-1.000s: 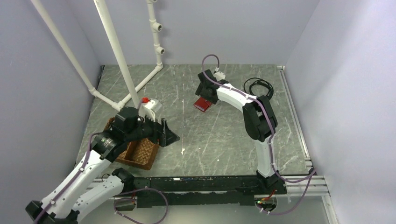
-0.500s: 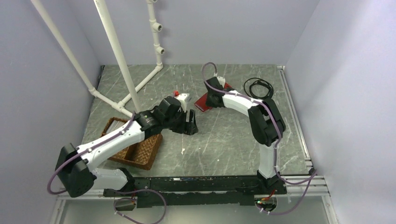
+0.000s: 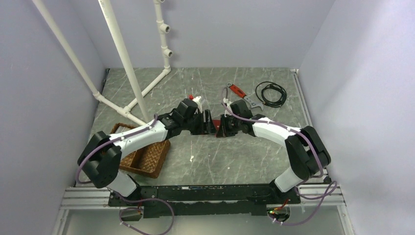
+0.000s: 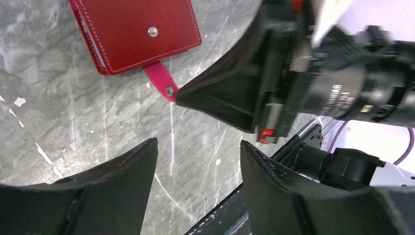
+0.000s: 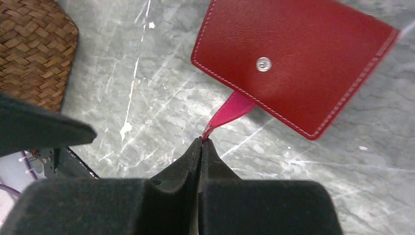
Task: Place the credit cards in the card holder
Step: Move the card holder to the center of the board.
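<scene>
Card holder [image 5: 293, 63]: red, folded shut, lying flat on the grey marbled table [image 5: 147, 98]; pale stitching round its edge; metal snap stud [image 5: 264, 64] on the upper face; pale layers show at one short edge in the left wrist view. A pink-red strap [image 5: 230, 108] comes out from under one long edge of the holder, unfastened, its free end away from the stud.

Right gripper [image 5: 201, 141]: fingers pressed together, clamped on the free end of that strap, just beside the holder; the holder's body itself is not between the fingers.

Left gripper [image 4: 198, 144]: jaws apart, only bare table between them; it sits near the holder on the strap side, facing the right gripper, touching neither holder nor strap.

Top view: both grippers meet at the holder and cover most of it; only a dark red sliver shows between them.

Brown wicker tray [image 3: 149, 159]: well apart from the holder, on the left arm's side, partly under that arm; red-handled wrench [image 3: 240, 93] and coiled black cable [image 3: 271, 93]: beyond the holder toward the back wall, right arm's side; white pipe frame [image 3: 128, 68]: beyond the holder, rear left.
</scene>
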You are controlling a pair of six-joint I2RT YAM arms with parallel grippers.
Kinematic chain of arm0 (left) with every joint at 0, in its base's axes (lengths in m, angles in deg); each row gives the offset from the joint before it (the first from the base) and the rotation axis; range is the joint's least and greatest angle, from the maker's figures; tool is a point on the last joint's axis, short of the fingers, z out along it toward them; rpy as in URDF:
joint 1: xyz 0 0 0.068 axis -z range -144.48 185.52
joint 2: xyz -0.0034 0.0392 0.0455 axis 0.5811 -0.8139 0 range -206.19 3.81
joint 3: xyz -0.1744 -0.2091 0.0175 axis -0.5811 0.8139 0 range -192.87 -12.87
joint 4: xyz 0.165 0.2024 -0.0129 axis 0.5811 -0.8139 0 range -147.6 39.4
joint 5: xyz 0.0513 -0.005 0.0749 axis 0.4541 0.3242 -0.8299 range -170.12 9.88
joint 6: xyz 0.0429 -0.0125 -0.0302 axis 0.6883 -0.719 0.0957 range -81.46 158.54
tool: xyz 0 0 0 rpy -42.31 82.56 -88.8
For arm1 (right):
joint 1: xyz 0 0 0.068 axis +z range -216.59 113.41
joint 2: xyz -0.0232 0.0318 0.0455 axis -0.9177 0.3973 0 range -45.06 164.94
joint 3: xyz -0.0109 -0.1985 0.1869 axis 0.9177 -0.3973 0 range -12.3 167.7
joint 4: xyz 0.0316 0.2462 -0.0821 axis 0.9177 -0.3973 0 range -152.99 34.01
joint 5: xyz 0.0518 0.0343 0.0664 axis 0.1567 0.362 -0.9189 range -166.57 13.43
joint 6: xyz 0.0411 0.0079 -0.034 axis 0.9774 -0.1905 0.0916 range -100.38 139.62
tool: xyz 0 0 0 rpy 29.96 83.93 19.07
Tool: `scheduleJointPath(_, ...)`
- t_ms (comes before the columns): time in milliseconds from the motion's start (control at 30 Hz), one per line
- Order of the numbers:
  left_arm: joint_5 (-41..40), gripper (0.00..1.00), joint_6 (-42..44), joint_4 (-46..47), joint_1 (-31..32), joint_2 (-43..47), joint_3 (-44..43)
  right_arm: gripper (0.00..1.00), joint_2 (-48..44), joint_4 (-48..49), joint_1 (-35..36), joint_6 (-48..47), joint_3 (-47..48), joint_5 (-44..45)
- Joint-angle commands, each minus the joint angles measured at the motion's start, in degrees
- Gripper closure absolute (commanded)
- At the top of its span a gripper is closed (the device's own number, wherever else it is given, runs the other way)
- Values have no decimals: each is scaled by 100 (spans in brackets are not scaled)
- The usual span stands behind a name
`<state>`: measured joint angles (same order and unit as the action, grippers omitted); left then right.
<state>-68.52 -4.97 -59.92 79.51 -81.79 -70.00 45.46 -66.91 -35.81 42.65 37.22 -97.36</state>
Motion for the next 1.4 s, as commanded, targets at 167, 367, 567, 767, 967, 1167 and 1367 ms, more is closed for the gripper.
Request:
scheduleJointPath(167,574,7,561,-86,-494,-558,-749,100,-903,827,-941,207,-1061,-574)
scheduleJointPath(367,512,0,2205,-1149,-206,-1838,-2387,100,-1077,934,-1389,389,-1286,-1106)
scheduleJointPath(567,-117,1,2998,-1645,134,-2699,-3163,100,-1233,216,-1720,204,-1194,-413)
scheduleJointPath(767,-703,1,3082,-1925,487,-3220,-3487,100,-1219,308,-1806,255,-1317,-545)
scheduleJointPath(967,-2115,13,2318,-2751,634,-3839,-4043,100,-1349,203,-1844,311,-1386,-317)
scheduleJointPath(1167,-2454,26,2136,-2957,500,-3796,-4128,100,-1720,-269,-1856,342,-1414,471)
scheduleJointPath(1367,-996,40,1631,-2033,56,-2812,-3043,100,-1841,-1005,-1914,455,-1279,1571)
